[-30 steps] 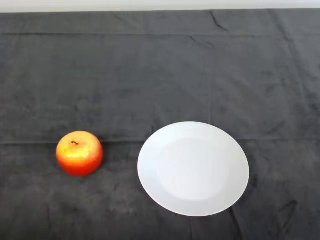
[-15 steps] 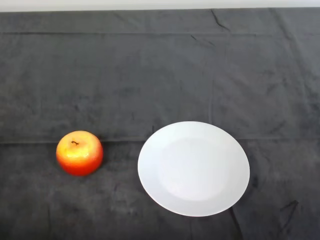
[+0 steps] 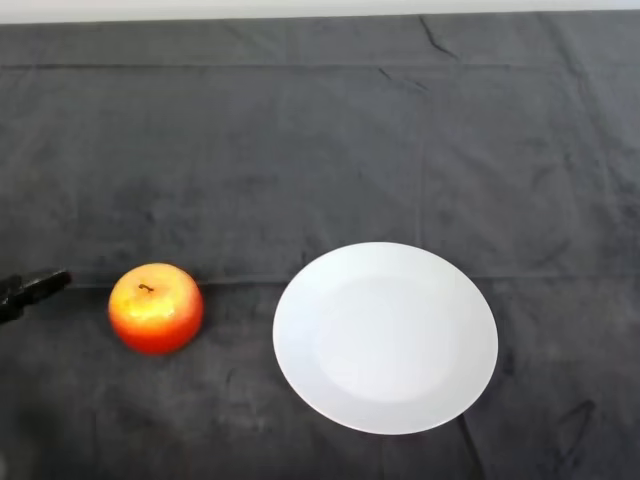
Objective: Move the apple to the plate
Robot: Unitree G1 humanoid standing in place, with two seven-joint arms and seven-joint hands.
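A red and yellow apple [image 3: 155, 308] with a short stem stands upright on the dark cloth at the left. A white round plate [image 3: 385, 336] lies empty to its right, a small gap apart. A black tip of my left hand [image 3: 30, 290] shows at the left edge, a little left of the apple and not touching it. The rest of the hand is out of view.
The dark cloth [image 3: 320, 150] covers the whole table, with creases across it. Its far edge runs along the top of the view.
A black part of my left hand has come into view at the left edge, beside the apple. The apple and plate stand as before.
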